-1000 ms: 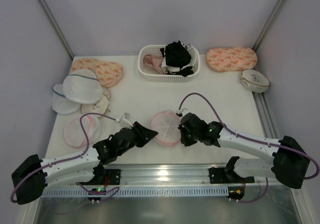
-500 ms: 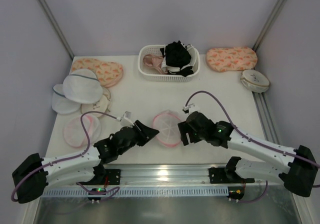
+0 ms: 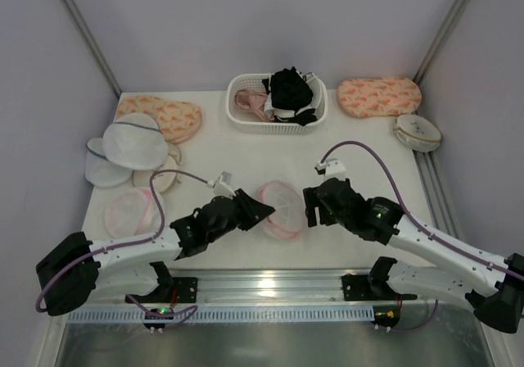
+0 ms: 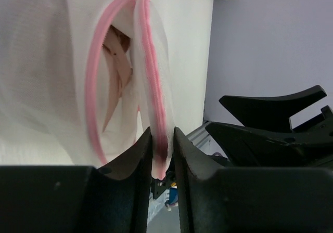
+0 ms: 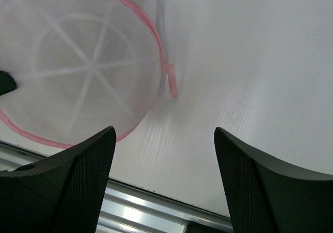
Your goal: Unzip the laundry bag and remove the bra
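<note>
Brightly and evenly lit from overhead in the top view, with only faint, soft-edged shadows under both arms and beside the basket (image 3: 277, 109). Slightly washed out across the white table (image 3: 246, 150), with a pale patch of glare on the metal rail (image 3: 266, 285) at the near edge. Sharp through the middle. Blurred up close in the left wrist view: dark, soft-edged fingers (image 4: 130, 170) of the left gripper (image 4: 162, 139), hazy overexposed mesh on the laundry bag (image 4: 47, 77). Crisper in the right wrist view, with mesh weave and table grain legible, yet dark and underexposed on the looming fingers (image 5: 67, 191) of the right gripper (image 5: 165, 134).
</note>
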Motion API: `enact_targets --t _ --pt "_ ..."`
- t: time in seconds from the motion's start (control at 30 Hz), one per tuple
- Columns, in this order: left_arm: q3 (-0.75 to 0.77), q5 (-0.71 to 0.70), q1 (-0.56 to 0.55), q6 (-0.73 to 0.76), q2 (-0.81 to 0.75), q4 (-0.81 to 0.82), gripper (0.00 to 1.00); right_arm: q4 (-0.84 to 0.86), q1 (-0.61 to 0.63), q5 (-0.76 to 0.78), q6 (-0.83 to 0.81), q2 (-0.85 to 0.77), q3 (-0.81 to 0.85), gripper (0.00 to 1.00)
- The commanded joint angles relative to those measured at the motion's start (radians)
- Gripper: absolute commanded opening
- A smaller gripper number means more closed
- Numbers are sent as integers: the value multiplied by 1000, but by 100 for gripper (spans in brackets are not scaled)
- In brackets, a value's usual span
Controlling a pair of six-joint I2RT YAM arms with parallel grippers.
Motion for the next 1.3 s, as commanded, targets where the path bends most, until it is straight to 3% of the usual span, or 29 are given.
enact_targets --t 0.0,0.13,0.23,0.33,0.5,0.63,0.67,0.73,0.93,1.27 --pt "95 60 5 51 75 112 15 -21 4 176 80 -1 58 76" --pt "157 144 3 88 158 145 2 -38 2 250 129 -57 58 64" --pt "267 305 3 140 276 141 0 -79 2 342 192 -121 55 59" --pt "375 421 3 160 413 159 0 -142 2 440 268 -179 68 72" --pt "465 497 -4 160 568 199 0 -230 1 526 331 -235 96 77" --pt "548 553 -14 206 620 175 14 -230 1 526 319 -258 93 78" --pt "565 572 -17 220 631 173 25 -225 1 526 321 -259 91 78" --pt "617 598 -26 239 672 164 30 -206 1 508 301 -268 73 78" --pt "648 607 -37 265 686 179 22 -178 -1 462 270 -268 68 78" --pt "758 721 -87 271 787 182 23 -319 1 588 390 -284 136 78"
